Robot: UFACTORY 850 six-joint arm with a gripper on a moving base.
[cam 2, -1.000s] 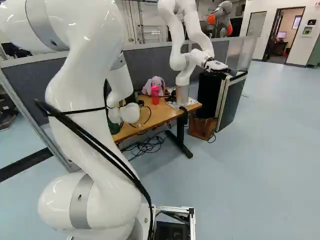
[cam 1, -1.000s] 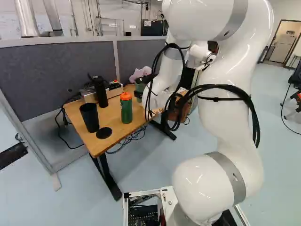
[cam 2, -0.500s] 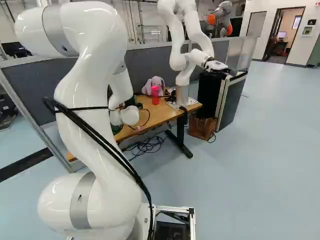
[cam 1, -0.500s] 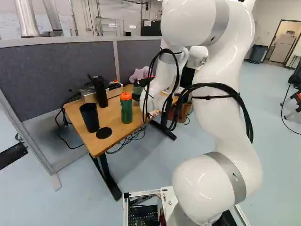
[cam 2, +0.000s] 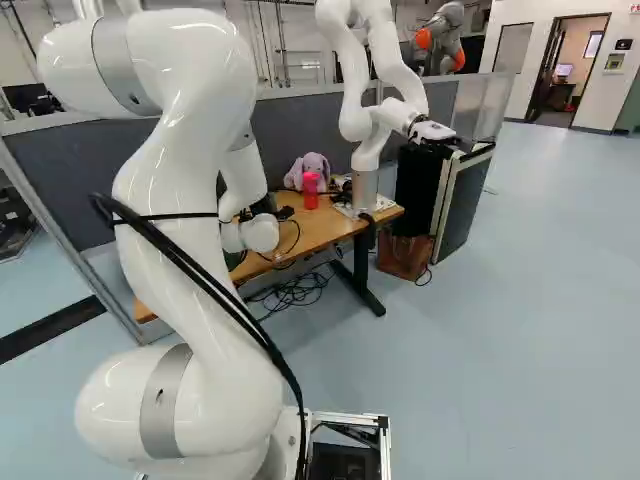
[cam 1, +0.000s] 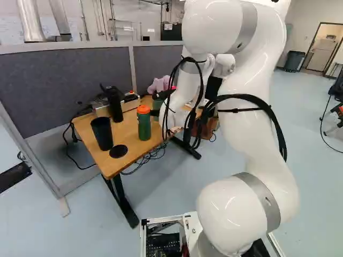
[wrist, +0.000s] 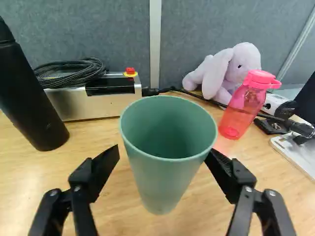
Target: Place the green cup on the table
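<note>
In the left base view my gripper shows as dark parts beyond the orange-capped bottle, close to the partly hidden green cup. Seen from the wrist, the gripper is open, its black fingers spread wide around the pale green cup. One finger stands off from the cup's wall with wood showing between; the other is right at the opposite wall, and contact there is unclear. The cup is empty, mouth up, and appears to stand on the wooden table.
On the table are a dark tumbler, a green bottle, a black bottle, a metal box, a pink bottle and a plush rabbit. Another robot stands at the table's far end. A grey partition rises behind.
My arm's upper links have shifted left in the left base view and slightly right in the right base view, mostly in the first half second. The base has stayed put.
</note>
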